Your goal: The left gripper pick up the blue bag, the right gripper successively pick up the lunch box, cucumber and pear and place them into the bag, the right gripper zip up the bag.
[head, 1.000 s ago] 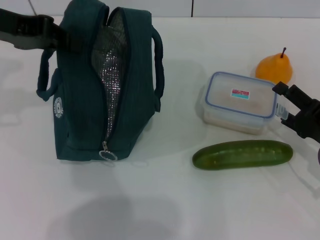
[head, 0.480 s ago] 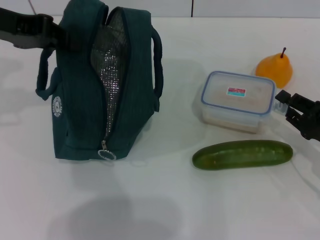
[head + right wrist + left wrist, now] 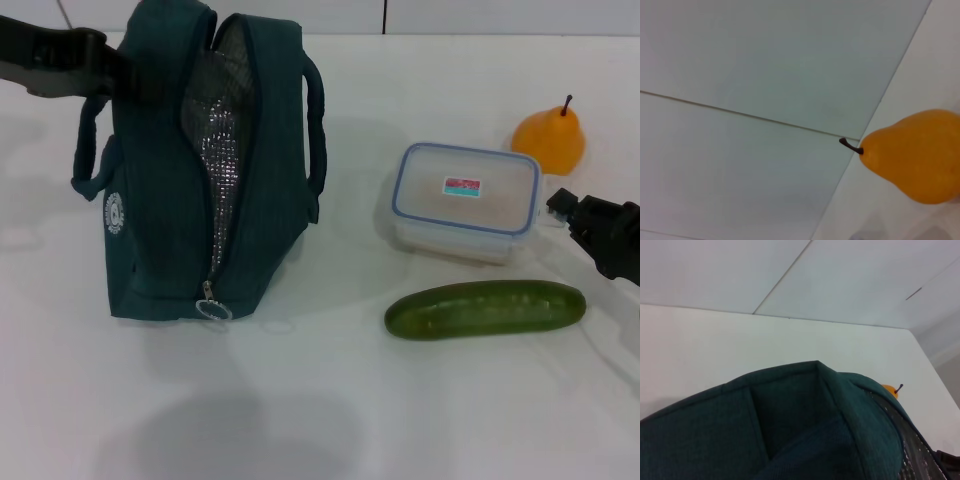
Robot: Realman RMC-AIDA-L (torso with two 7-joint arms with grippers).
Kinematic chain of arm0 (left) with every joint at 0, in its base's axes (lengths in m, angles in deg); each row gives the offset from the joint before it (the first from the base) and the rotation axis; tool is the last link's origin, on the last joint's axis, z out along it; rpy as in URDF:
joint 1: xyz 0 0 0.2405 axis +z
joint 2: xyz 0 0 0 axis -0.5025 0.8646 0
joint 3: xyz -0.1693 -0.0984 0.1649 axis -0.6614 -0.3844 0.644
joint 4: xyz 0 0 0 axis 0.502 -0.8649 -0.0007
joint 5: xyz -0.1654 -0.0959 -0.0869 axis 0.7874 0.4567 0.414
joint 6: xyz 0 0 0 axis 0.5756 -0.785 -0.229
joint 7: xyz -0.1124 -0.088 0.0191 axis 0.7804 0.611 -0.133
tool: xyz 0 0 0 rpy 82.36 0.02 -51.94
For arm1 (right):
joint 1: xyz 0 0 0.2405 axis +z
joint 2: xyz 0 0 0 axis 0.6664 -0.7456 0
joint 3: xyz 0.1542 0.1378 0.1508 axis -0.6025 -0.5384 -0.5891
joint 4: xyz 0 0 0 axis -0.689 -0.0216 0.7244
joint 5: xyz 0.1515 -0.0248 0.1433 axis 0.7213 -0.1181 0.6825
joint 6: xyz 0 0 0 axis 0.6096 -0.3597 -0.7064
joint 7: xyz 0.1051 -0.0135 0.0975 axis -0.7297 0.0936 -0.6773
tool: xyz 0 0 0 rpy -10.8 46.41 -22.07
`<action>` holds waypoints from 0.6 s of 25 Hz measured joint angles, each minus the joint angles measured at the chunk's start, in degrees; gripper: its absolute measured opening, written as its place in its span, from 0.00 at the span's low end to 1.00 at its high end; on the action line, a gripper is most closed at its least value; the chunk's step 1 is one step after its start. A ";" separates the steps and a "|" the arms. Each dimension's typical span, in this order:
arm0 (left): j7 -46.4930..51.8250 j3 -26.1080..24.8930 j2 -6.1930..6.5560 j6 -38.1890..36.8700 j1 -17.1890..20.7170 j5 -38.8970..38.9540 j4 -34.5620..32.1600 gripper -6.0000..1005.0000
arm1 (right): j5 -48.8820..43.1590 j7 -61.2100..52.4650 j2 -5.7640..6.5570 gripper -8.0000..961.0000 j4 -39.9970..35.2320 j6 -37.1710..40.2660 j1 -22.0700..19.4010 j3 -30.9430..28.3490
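Lunch box (image 3: 462, 203) shifted left, sticker (image 3: 461, 186) unreadable.

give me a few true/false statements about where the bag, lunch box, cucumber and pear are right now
1. The blue bag stands upright with its zipper open, showing a silver lining. True.
2. The lunch box is already inside the bag. False: it sits on the table, to the robot's right of the bag.
3. The cucumber lies on the table nearer the robot than the lunch box. True.
4. The pear rests on top of the lunch box lid. False: it stands on the table beyond the box.
5. The left gripper is at the bag's top, on the robot's left. True.
6. The right gripper holds the cucumber. False: it is beside the lunch box.
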 joint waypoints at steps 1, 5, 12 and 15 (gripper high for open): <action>0.00 0.00 0.00 0.00 0.04 0.00 0.00 0.05 | 0.00 0.01 -0.01 0.16 0.00 0.00 0.01 0.09; -0.07 0.00 0.00 0.00 0.11 0.00 0.00 0.05 | -0.01 0.21 -0.01 0.11 0.00 0.00 0.04 0.33; -0.13 0.00 0.00 0.00 0.03 0.00 0.00 0.05 | -0.01 0.39 -0.06 0.10 -0.36 0.86 -0.12 1.01; -0.17 0.00 0.00 0.00 -0.05 0.00 0.00 0.05 | 0.29 0.91 -0.12 0.10 -0.55 2.35 -0.34 0.78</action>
